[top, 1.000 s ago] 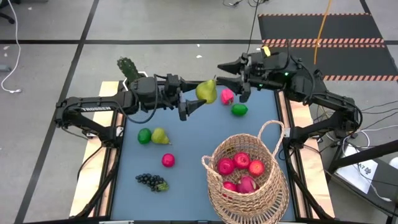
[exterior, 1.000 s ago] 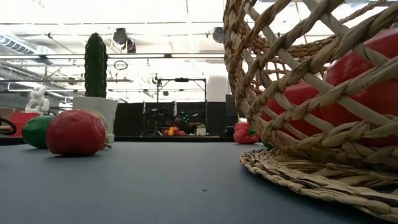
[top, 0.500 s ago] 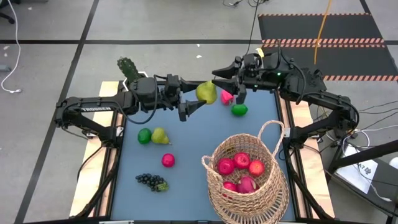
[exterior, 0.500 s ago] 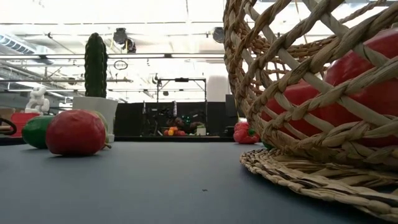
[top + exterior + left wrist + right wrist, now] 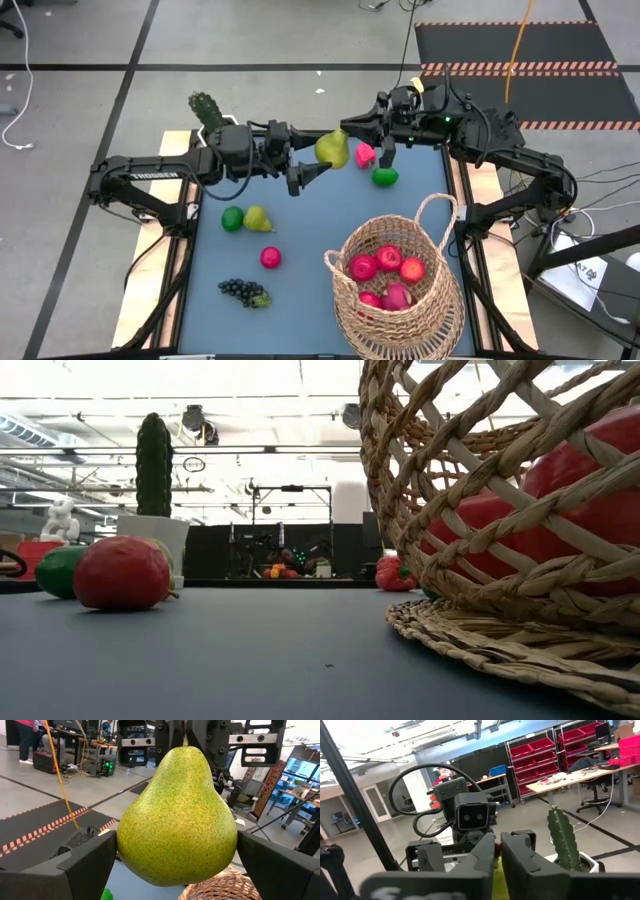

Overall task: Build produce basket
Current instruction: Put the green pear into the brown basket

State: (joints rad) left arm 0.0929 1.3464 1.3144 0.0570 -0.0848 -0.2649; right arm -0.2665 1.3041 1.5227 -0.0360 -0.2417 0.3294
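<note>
The right gripper (image 5: 352, 127) is closed on the stem at the top of a yellow-green pear (image 5: 333, 148), held in the air above the far part of the blue table (image 5: 300, 250). In the right wrist view its fingers (image 5: 517, 857) are pressed almost together over a sliver of green. The left gripper (image 5: 318, 152) is spread wide, one finger on either side of the pear's belly, pressed against its skin in the left wrist view. Below them a red bell pepper (image 5: 365, 154) and a green lime (image 5: 384, 177) lie on the table. The wicker basket (image 5: 440, 300) stands at the near right with red apples (image 5: 388, 262) inside. A lime (image 5: 232, 218), a second pear (image 5: 259, 219), an apple (image 5: 270, 258) and dark grapes (image 5: 243, 291) lie at the left. A potted cactus (image 5: 207, 110) stands at the far left corner.
</note>
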